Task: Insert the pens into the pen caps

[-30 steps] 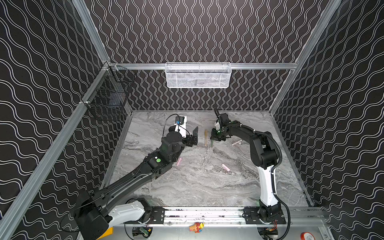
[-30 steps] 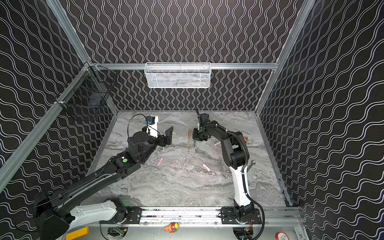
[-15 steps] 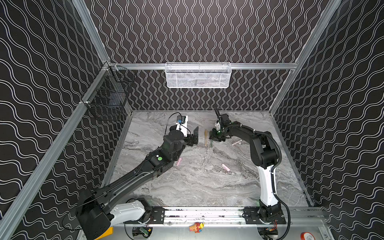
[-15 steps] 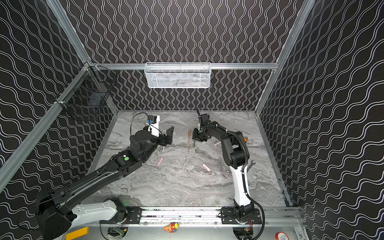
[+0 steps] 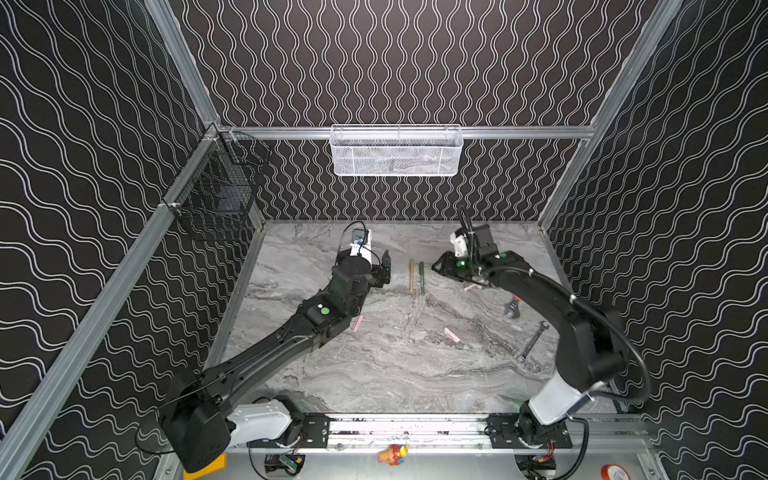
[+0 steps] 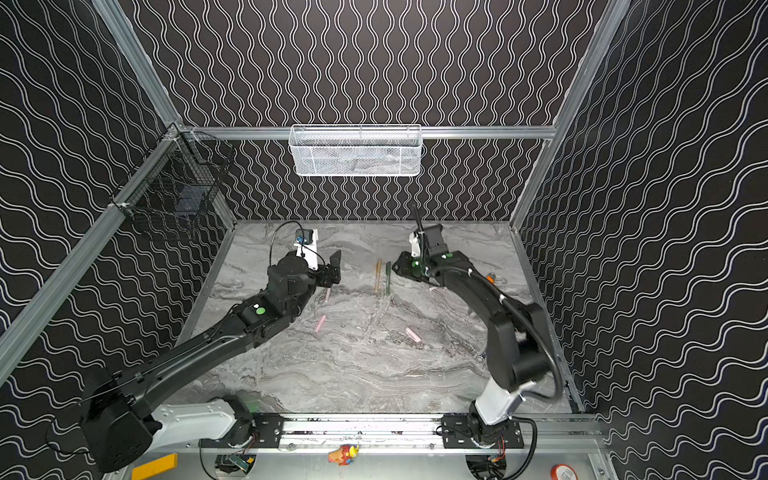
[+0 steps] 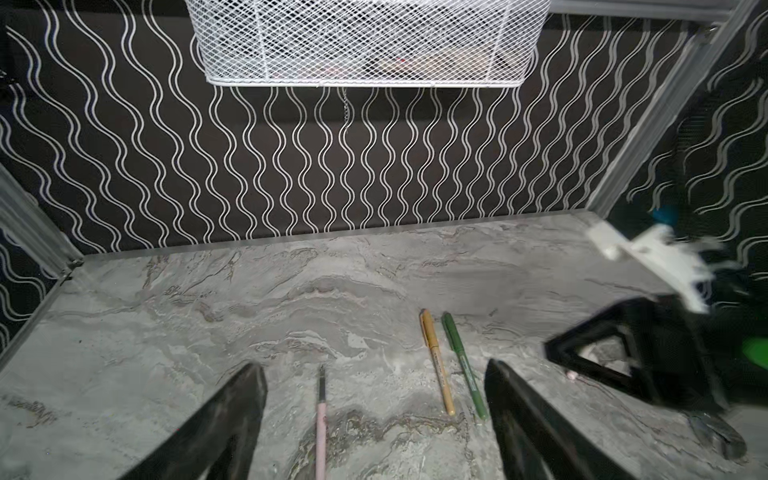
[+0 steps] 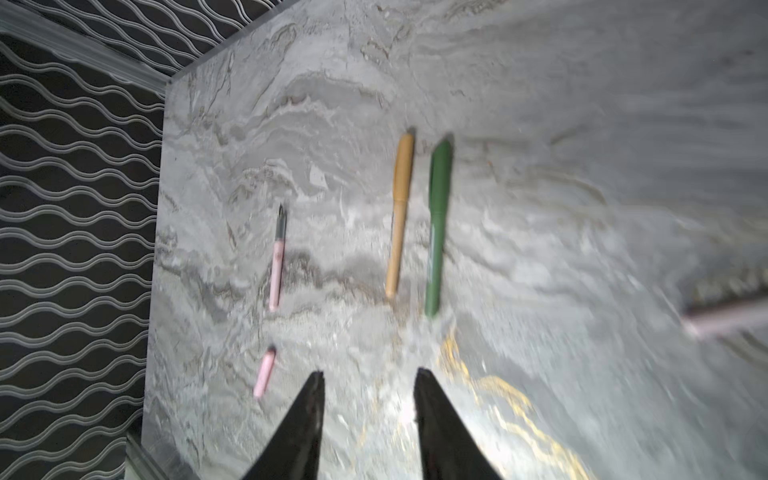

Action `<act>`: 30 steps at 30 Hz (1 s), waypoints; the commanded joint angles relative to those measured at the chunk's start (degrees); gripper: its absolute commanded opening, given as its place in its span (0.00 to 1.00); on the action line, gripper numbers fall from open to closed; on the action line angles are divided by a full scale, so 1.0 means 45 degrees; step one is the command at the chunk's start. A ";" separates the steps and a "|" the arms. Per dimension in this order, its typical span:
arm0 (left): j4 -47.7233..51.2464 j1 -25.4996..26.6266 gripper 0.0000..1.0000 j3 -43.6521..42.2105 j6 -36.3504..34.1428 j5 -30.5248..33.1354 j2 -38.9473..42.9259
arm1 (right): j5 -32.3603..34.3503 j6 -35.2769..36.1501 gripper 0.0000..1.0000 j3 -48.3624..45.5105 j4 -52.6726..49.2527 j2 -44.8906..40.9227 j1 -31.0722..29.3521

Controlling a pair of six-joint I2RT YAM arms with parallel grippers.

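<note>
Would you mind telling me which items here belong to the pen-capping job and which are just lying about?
Job: gold pen and green pen, both apparently capped; uncapped pink pen; second pink pen; first pink cap; second pink cap.
Lying about: spanner; adjustable wrench; white mesh basket; black wire basket.

Gold pen and green pen lie side by side (nearly parallel) on the bench. A pink cap lies beside the left arm.

Gold pen, green pen, grey marbled table
</note>
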State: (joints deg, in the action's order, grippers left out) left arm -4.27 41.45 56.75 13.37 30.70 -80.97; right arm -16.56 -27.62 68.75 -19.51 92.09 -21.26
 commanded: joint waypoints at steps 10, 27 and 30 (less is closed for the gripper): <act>0.3982 -0.2807 0.81 0.2555 0.1470 -0.3319 -0.4257 | 0.1823 0.0435 0.41 -0.3568 0.0930 -0.3219 -0.0003; 0.7416 -0.3387 0.57 0.5529 0.0485 -0.3695 -0.8992 | 0.1771 0.0515 0.44 -0.5200 0.1267 -0.5046 -0.0003; 0.7868 -0.3414 0.57 0.5895 0.0408 -0.3906 -0.9499 | 0.1882 0.0760 0.44 -0.5201 0.0869 -0.5368 -0.0013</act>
State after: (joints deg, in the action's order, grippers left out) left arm 29.30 26.26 82.24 16.29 13.06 -122.45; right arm -8.03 -25.85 45.43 -15.59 69.10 -21.28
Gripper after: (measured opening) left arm 0.567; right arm 0.442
